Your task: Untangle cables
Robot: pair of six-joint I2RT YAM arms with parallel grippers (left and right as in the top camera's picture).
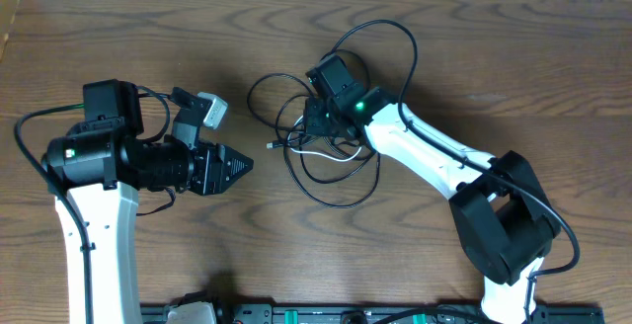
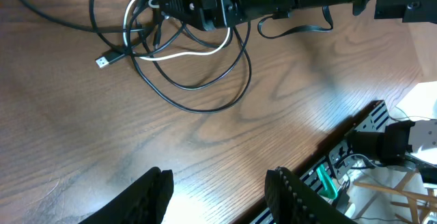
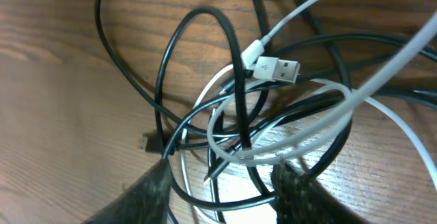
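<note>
I see a bench (image 2: 287, 87) of brown wood, strongly grained, with a soft sheen. The black cables (image 3: 164, 67) look smooth and glossy, the white cable (image 3: 307, 9) smooth plastic, its plug (image 3: 281, 68) bright metal. My left tool (image 2: 218, 177) has matt black fingers (image 2: 151, 195).

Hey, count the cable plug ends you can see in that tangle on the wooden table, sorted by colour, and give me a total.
White USB plug end with a silver metal tip: 1
Black USB plug end: 1
Total: 2 in view
</note>
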